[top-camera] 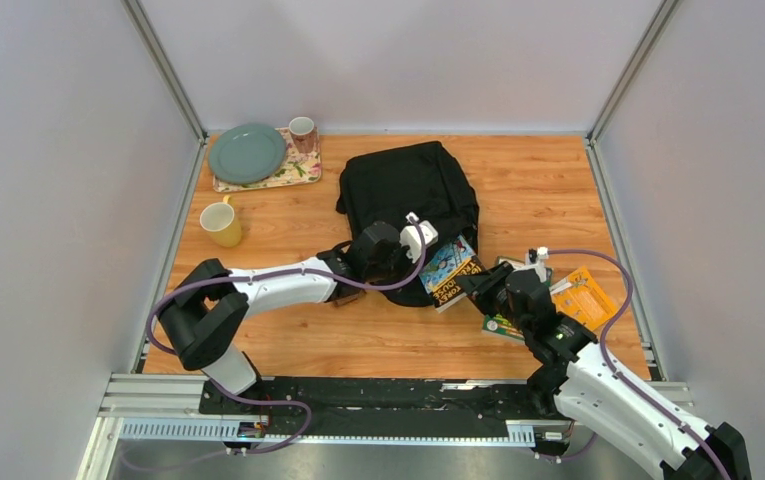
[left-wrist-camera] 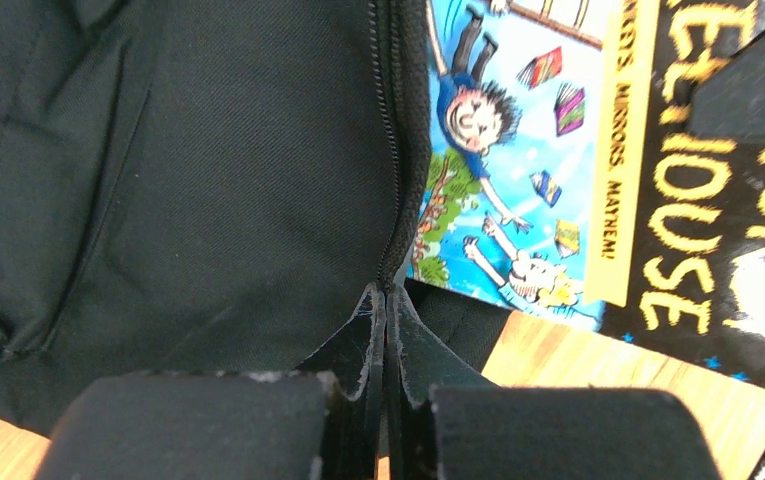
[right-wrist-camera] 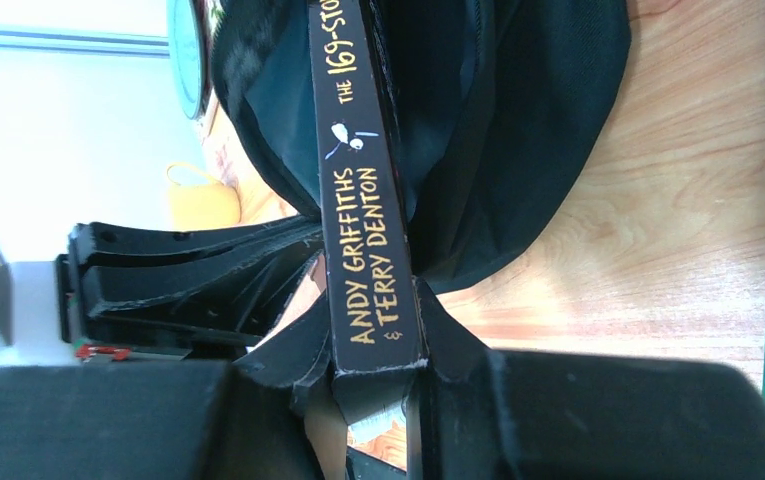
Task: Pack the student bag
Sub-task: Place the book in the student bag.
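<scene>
Bright, even light from above; the wrist views go soft up close.

From the top camera the light is flat and diffuse, shadows under the arms are faint, and the student bag (top-camera: 408, 185) reads as near-featureless black. In the left wrist view the bases of the left claw (left-wrist-camera: 386, 298) are blurred, while the fabric weave just beyond its tips is crisp and the book (left-wrist-camera: 518, 150) to its right is vivid, slightly soft. In the right wrist view the background left of the right claw (right-wrist-camera: 370, 320) is blown out white, the mug (right-wrist-camera: 198, 195) there hazy. The spine lettering between its fingers is sharp, and the table (right-wrist-camera: 678, 200) to its right shows a mild sheen.
</scene>
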